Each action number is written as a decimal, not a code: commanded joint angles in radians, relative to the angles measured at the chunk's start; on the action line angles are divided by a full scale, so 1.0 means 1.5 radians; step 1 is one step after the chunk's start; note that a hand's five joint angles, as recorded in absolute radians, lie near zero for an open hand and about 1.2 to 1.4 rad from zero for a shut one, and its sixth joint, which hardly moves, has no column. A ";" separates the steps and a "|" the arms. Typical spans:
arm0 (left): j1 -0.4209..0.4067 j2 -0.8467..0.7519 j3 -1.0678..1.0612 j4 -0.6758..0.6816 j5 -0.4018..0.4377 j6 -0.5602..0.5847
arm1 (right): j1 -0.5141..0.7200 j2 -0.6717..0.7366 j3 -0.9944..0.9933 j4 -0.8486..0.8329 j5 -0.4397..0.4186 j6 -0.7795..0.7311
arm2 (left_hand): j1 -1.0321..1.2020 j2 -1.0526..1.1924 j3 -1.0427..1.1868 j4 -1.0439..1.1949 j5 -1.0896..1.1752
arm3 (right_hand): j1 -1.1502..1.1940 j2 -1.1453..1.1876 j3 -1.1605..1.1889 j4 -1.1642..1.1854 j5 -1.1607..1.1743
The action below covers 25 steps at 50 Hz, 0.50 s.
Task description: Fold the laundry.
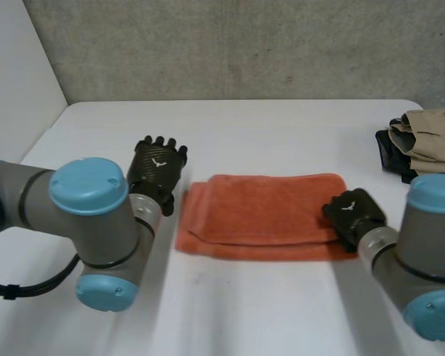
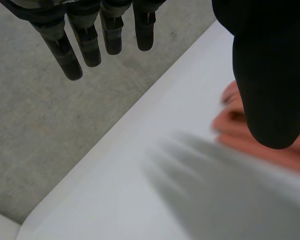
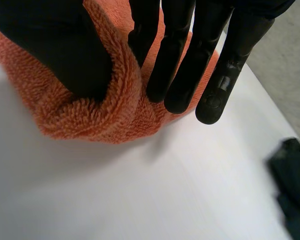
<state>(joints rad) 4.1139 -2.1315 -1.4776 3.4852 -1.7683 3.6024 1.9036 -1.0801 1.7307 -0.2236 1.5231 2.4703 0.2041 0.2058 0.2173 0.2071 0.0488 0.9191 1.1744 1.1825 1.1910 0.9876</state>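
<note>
Of the 2 hands, the left hand [image 1: 157, 167] hangs with fingers straight, thumb apart; the right hand [image 1: 354, 211] pinches the towel [image 1: 267, 200] edge between thumb and fingers.

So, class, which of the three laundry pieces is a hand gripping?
The orange towel: the right hand pinches its end. The beige garment and black garment lie untouched, off to the side.

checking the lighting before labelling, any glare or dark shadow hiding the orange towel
Head view: even light, no glare on the towel or table. Right wrist view: only a soft shadow lies under the towel's pinched end, though the right hand covers part of it.
</note>
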 commanded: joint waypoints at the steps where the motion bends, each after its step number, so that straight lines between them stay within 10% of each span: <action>1: 0.035 0.075 -0.063 0.000 0.003 0.001 | -0.039 -0.042 -0.026 0.027 0.019 -0.196 | -0.019 -0.020 -0.028 -0.021 -0.032 | 0.318 0.148 0.143 0.137 0.156; 18: 0.037 0.133 -0.090 0.001 0.006 -0.001 | 0.283 0.074 -0.173 -0.001 -0.182 -0.212 | -0.019 -0.020 -0.028 -0.021 -0.032 | 0.318 0.148 0.143 0.137 0.156; 22: 0.034 0.131 -0.084 0.004 0.006 -0.001 | 0.282 0.077 -0.172 0.003 -0.165 -0.190 | -0.019 -0.020 -0.028 -0.021 -0.032 | -0.447 -0.617 -0.623 -0.628 -0.609; 25: 0.028 0.129 -0.075 0.007 0.007 -0.007 | 0.271 0.067 -0.164 0.003 -0.123 -0.085 | -0.019 -0.020 -0.028 -0.021 -0.032 | -0.496 -0.667 -0.672 -0.678 -0.658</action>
<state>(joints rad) 4.1676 -1.9313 -1.6081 3.4889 -1.7591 3.5997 2.3333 -0.9685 1.4658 -0.2242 1.2679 2.1651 0.2041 0.2058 0.2173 0.2071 0.0488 0.4657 0.5978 0.6080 0.6349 0.4800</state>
